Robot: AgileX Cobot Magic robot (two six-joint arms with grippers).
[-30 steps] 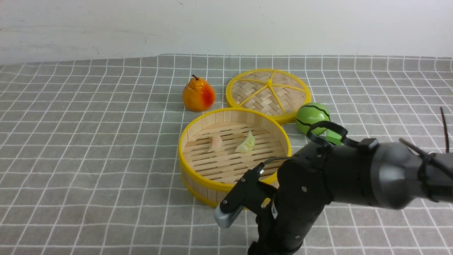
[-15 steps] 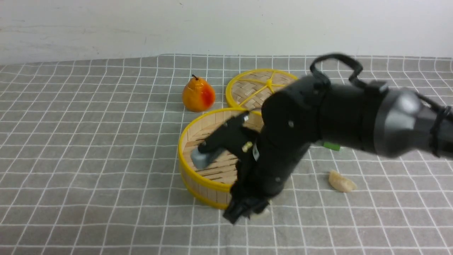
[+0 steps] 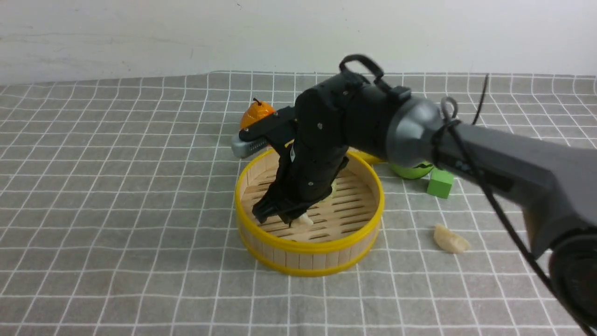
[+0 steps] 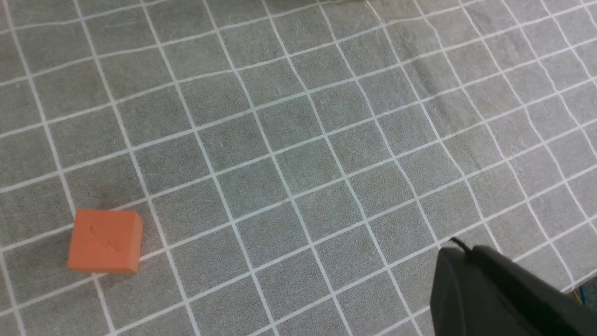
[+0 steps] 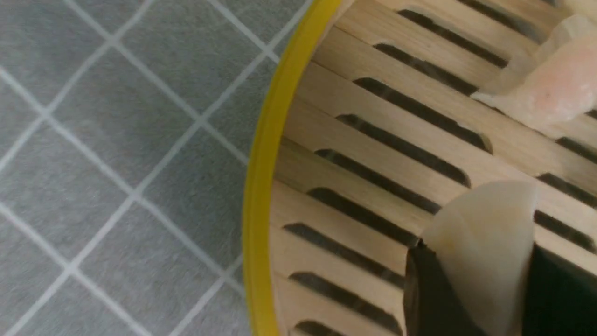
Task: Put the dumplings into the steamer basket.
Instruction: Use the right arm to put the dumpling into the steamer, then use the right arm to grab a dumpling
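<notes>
The steamer basket (image 3: 308, 247) stands mid-table, a round bamboo basket with yellow rims. My right gripper (image 3: 291, 218) reaches down inside it, shut on a cream dumpling (image 5: 485, 233) that pokes out between the two black fingers (image 5: 424, 289) just above the slatted floor. A pinkish dumpling (image 5: 550, 93) lies on the slats beyond it. Another cream dumpling (image 3: 449, 239) lies on the cloth to the right of the basket. The arm hides part of the basket floor. My left gripper (image 4: 459, 254) shows only in the left wrist view, shut and holding nothing, above bare cloth.
Behind the arm sit an orange pear (image 3: 255, 111) and the woven lid (image 3: 371, 157), both mostly hidden. A green striped ball (image 3: 413, 170) and a green cube (image 3: 440, 183) are right of the basket. An orange cube (image 4: 105, 240) lies near the left gripper.
My right arm rose from the near cloth and swung forward and left over the basket, jaws shut on the cream dumpling, then lowered it inside. The second cream dumpling came into view.
</notes>
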